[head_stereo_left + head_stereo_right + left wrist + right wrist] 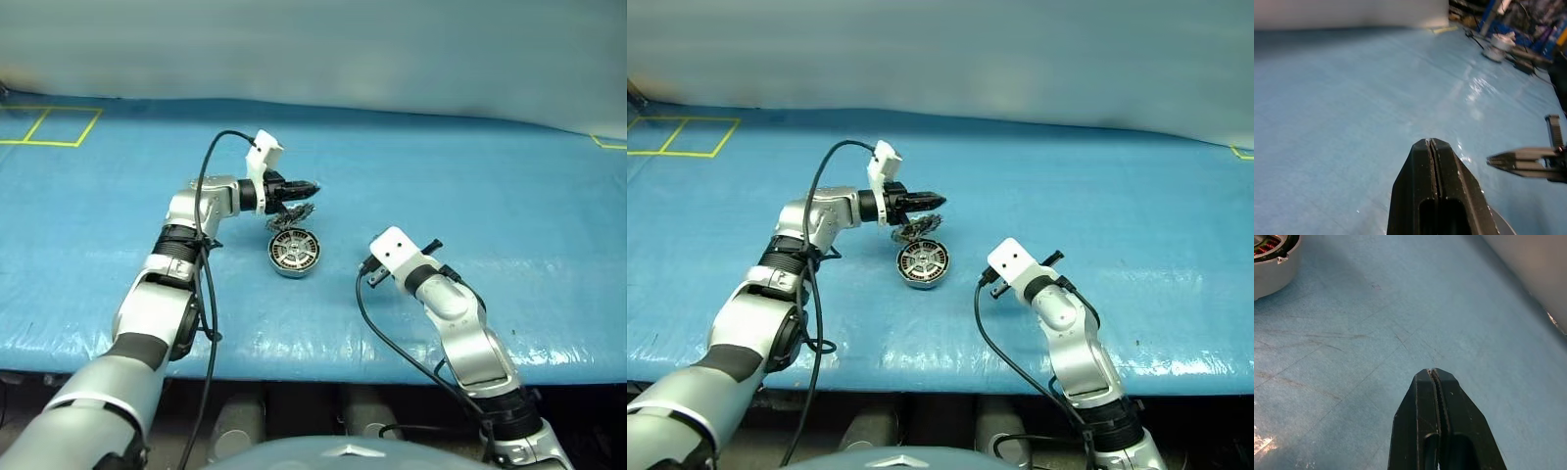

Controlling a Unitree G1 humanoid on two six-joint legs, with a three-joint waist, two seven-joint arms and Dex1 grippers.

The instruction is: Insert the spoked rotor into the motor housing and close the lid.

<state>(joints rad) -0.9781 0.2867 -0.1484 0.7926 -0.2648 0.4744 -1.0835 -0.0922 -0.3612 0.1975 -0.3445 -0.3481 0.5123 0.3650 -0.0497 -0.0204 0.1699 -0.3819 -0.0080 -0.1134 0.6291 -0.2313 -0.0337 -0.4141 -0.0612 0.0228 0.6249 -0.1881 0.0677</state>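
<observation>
Motor housing (295, 253) sits on the blue bench (470, 176) near the middle of my head views, face up, with what looks like the spoked rotor (922, 260) in it, black rim and silver spokes showing. At its twelve o'clock the lid (297, 217) stands tilted open, toothed edge up, just under my left jaws (312, 186). Those jaws are pressed together on nothing, pointing toward three o'clock from a raised, bent arm. My right jaws (1432, 373) are likewise closed and empty; that forearm lies at the housing's four o'clock, well apart from it. My right wrist view catches the housing's silver wall and copper windings, which the head views do not resolve. My left wrist view shows bare bench and my right arm's gripper tip.
</observation>
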